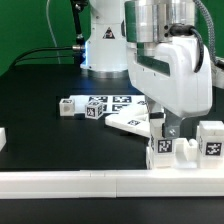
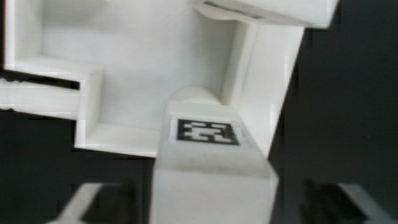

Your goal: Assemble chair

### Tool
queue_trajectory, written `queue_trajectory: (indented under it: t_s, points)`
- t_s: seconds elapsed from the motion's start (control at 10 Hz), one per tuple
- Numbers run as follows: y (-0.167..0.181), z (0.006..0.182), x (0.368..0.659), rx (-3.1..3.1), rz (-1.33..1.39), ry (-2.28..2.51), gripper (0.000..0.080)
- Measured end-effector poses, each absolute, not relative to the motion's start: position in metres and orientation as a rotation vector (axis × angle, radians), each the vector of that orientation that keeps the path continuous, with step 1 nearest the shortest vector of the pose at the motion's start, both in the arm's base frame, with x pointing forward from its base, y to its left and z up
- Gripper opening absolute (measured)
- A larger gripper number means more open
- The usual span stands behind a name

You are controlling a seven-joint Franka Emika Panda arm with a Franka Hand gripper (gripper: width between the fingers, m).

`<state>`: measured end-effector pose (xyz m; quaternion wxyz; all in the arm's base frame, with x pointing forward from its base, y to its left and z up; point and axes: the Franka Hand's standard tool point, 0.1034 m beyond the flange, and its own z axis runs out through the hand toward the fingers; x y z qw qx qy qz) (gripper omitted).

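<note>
Just behind the long white rail (image 1: 100, 182) at the front of the worktop (image 1: 40, 90), the hand (image 1: 168, 131) hangs low over a tagged white post (image 2: 210, 160). Its fingers (image 2: 331, 200) are closed on it from either side, so it grips the post. The post sits straight below, between the fingers, its long axis seemingly upright along the hand's own line. It belongs to the part-built chair (image 1: 186, 150), two tagged blocks against the rail. Farther behind the rail lie about four loose pieces (image 1: 95, 108), and a fifth sits by the rail's end on the exterior view's left.
</note>
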<state>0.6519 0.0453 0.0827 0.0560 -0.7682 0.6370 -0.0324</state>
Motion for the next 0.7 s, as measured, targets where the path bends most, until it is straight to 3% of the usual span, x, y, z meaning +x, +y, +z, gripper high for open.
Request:
queue_trajectory:
  t_s: [0.1, 0.2, 0.3, 0.6, 0.7]
  points:
    - [0.0441, 0.0847, 0.6529, -2.524, -0.124, 1.693, 0.0585]
    - [0.0426, 0.0869, 0.6553, -2.713, -0.159, 1.385, 0.0585]
    - [0.0416, 0.0868, 0.6554, -2.824, -0.170, 1.161, 0.0637]
    - [0.0415, 0.0862, 0.6552, -2.944, -0.185, 0.887, 0.0647]
    - [0.0449, 0.0855, 0.6546, -3.067, -0.203, 0.562, 0.0649]
